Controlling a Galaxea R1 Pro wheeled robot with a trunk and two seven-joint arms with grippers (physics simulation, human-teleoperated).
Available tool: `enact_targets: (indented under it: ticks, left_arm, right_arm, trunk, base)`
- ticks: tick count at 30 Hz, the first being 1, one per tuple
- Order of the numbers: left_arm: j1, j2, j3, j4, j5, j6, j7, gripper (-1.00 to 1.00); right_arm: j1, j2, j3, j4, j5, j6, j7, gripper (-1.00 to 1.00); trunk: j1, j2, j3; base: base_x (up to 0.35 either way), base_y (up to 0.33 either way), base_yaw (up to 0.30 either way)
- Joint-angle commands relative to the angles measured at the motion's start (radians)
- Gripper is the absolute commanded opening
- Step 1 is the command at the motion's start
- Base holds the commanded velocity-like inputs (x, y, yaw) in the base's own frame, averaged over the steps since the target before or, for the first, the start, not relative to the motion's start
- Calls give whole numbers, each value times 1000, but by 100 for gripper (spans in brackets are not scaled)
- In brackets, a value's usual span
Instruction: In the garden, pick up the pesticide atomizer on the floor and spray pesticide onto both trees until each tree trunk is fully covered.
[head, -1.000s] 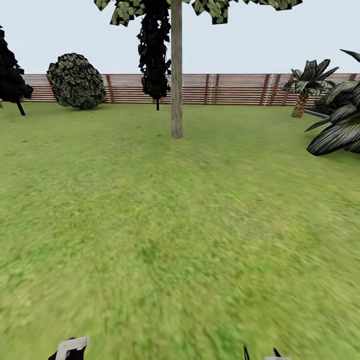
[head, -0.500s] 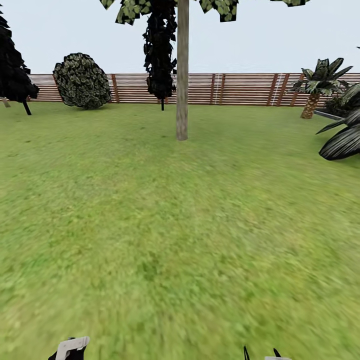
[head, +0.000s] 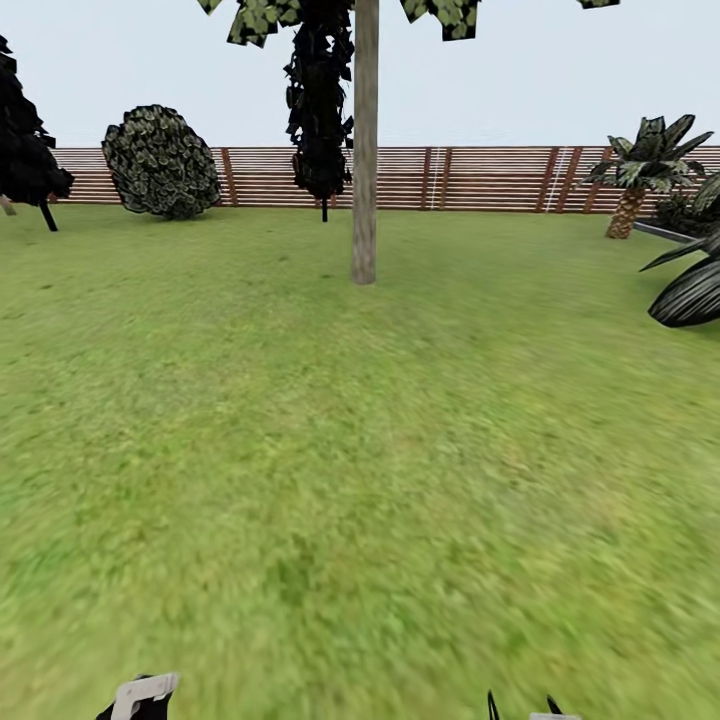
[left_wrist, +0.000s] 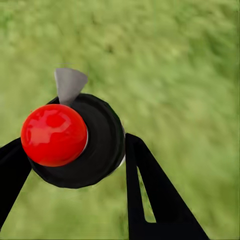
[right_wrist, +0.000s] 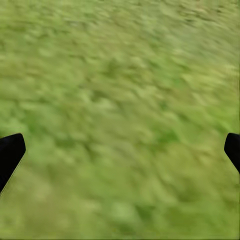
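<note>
**Atomizer in left claw, tree ahead on lawn**

Head view: the tree (head: 364, 150) stood upright on the grass (head: 330, 450), its bare pale trunk (head: 364, 200) rising to a crown cut off by the frame's upper edge. Landmark for all places below: this trunk.

- Behind the trunk: slatted brown fence (head: 480, 178) running across the far edge of the lawn.
- Just beside the trunk, nearer the fence: a narrow dark conifer (head: 318, 110).
- Well left of the trunk, by the fence: a round bush (head: 160, 162); further left, another dark conifer (head: 25, 140).
- Well right of the trunk: a short palm (head: 640, 170) by the fence; dark fronds (head: 690, 290) nearer the robot.

Left claw (left_wrist: 75, 165): closed around the atomizer (left_wrist: 95, 142); the fingers (left_wrist: 150, 195) pressed the dark round body from both sides. A red ball cap (left_wrist: 54, 135) and grey nozzle (left_wrist: 69, 85) were seen end-on, grass beyond.

Right claw (right_wrist: 120, 150): spread wide, holding nothing; its tips sat at opposite edges of the wrist view over blurred grass.
</note>
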Motion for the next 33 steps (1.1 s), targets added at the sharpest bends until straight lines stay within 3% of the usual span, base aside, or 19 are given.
enact_targets:
  ticks: [1, 33]
  left_arm:
    - [-1, -1, 9, 1, -11, -4, -5, -100]
    - [-1, -1, 9, 1, -11, -4, -5, -100]
  right_arm:
    - [0, 0, 1, 1, 2, -2, -4, 100]
    - [-1, 0, 1, 1, 2, -2, -4, 100]
  trunk:
    - [0, 0, -1]
    - [0, 0, -1]
  base:
    - [340, 0, 0]
    - [340, 0, 0]
